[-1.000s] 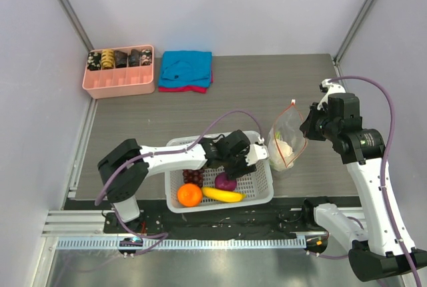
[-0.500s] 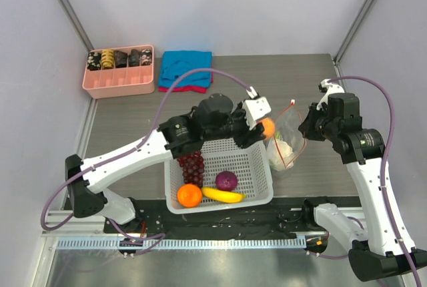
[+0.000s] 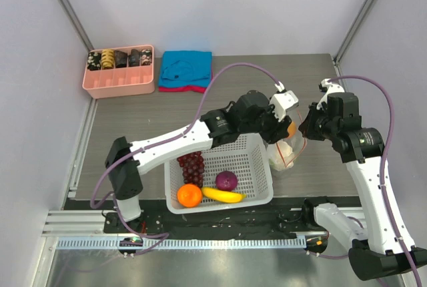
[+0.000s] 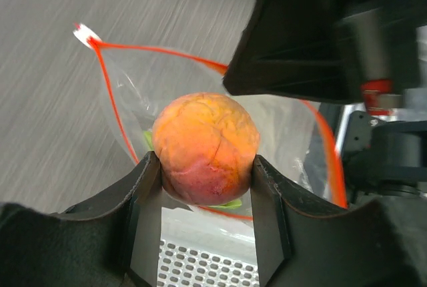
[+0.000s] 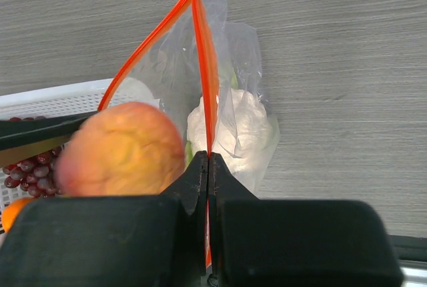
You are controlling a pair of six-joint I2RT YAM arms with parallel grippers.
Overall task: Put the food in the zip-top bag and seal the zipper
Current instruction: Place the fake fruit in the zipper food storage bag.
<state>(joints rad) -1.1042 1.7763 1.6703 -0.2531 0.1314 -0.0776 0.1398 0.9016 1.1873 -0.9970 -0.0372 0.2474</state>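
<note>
The left arm (image 3: 175,145) has swung from over the basket (image 3: 253,175) across to the zip-top bag (image 4: 133,87), and the left fingers (image 4: 143,220), clamped on the peach (image 4: 205,147), hold it just above the bag's open mouth, which the right fingers (image 5: 195,181) hold up, pinched together on the zipper (image 5: 205,67).

Clearance at bag mouth
Mouth of zip-top bag (image 4: 127,87) is gaping beneath peach (image 4: 205,148); right jaws and basket (image 3: 248,167) are flanking it.
</note>
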